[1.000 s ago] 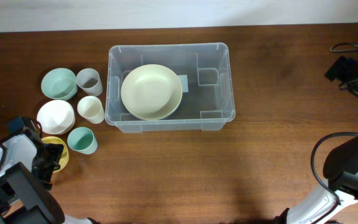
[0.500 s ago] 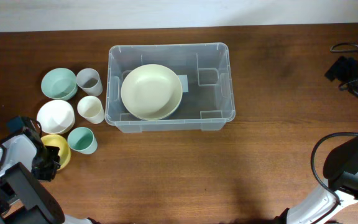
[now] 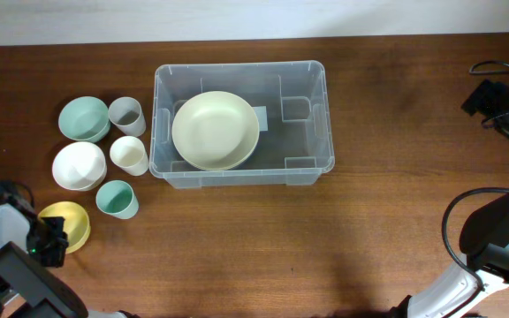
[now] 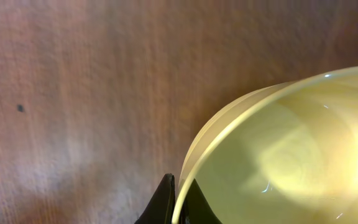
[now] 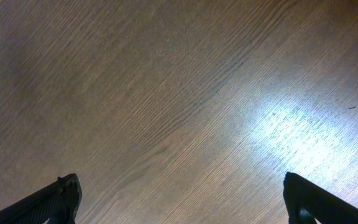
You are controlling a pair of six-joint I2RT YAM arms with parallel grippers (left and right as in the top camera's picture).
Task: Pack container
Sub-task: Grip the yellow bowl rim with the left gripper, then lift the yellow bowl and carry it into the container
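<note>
we're seeing a dark brown wood worktop [image 3: 237, 247], fine grain showing, with a soft satin sheen where light hits. the container [image 3: 329, 115] looks like clear glossy plastic. yellow bowl [image 4: 291, 155] is smooth and shiny with little highlights, the cream bowl [image 3: 215, 131] looks more matt.

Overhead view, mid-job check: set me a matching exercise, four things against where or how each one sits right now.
Things
1. cream bowl
2. yellow bowl
3. grey cup
4. right pincer

Places or states
A. open above the table
B. inside the container
C. rim pinched by the shut left pincer
D. between the green bowl and the container

Pairs: 1-B; 2-C; 3-D; 4-A
</note>
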